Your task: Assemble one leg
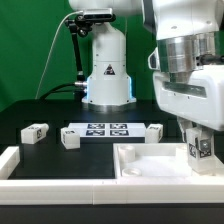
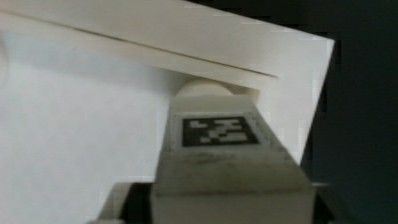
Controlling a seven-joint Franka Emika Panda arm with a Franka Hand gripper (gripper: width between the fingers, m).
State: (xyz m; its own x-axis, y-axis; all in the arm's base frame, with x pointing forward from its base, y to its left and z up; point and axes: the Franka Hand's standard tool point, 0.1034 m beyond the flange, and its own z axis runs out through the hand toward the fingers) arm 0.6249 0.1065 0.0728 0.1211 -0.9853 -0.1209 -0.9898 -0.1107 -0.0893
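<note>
We see the marker board point(image 1: 107, 130) lying flat on the black table point(image 1: 40, 112), a green backdrop point(image 1: 30, 50) behind, and a white rail point(image 1: 60, 170) along the near edge

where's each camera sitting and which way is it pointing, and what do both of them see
Exterior view: sits low at the table's near side, facing the arm's base; the base, wrist and gripper show, the gripper close at the exterior view's right.
Wrist view: rides on the wrist, looking along the gripper at the leg it holds by the large white square piece; of the robot, only gripper edges show.
Shared: the held leg and that square piece.
</note>
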